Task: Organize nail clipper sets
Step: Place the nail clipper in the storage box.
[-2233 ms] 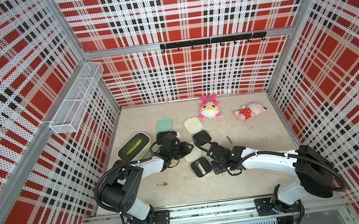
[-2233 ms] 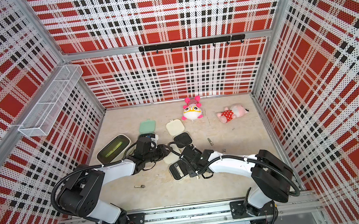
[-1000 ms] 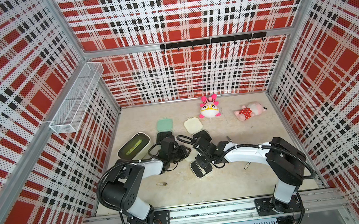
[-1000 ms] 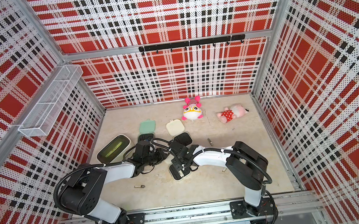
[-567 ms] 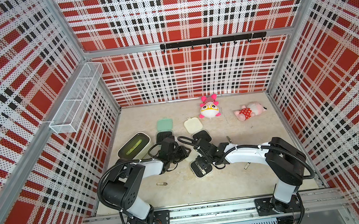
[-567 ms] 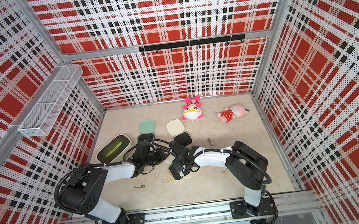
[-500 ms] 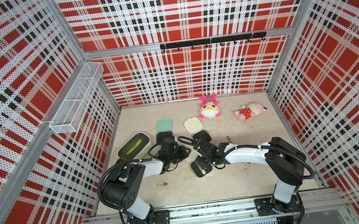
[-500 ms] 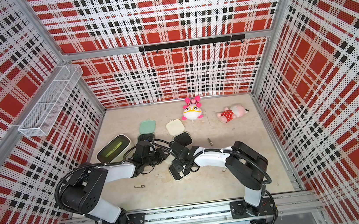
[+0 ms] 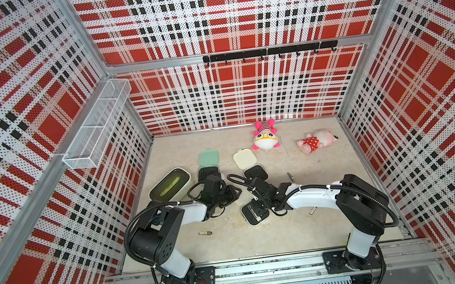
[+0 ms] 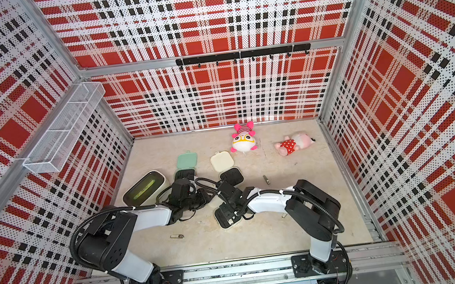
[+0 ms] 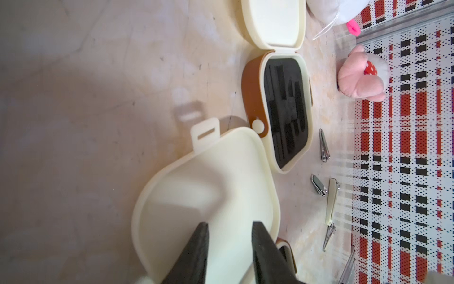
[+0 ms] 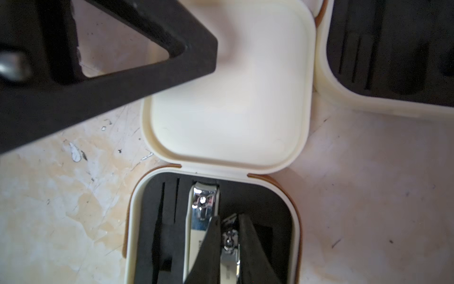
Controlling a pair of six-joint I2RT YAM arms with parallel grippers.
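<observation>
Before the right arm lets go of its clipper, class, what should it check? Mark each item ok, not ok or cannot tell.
1. The lid of the near cream case is open: ok.
2. The right gripper is shut on the small clipper: ok.
3. That clipper hangs over the black insert, beside the larger clipper: ok.
4. It sits in its slot: cannot tell.
5. The left gripper clamps the lid: cannot tell.
6. No tools lie on the table: not ok, a loose clipper lies there.
</observation>
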